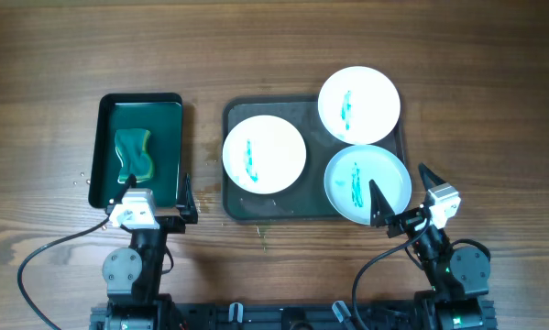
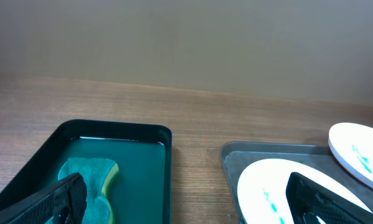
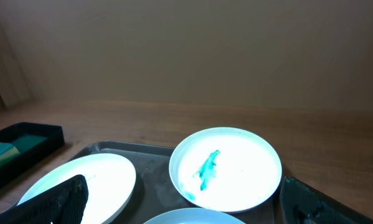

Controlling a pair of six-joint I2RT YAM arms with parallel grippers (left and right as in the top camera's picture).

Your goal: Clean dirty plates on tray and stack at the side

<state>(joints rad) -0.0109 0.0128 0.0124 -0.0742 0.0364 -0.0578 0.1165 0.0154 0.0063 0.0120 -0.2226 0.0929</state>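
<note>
Three round white plates lie on the dark grey tray, each with a teal smear: a left plate, a far right plate overhanging the rim, and a bluish near right plate. My left gripper is open and empty at the near edge of the small green tray. My right gripper is open and empty at the near right corner of the grey tray, beside the bluish plate. The right wrist view shows the far plate, the left plate and the grey tray.
A teal and yellow sponge lies in the small green tray; it also shows in the left wrist view. Bare wooden table surrounds both trays. Cables run from the arm bases at the near edge.
</note>
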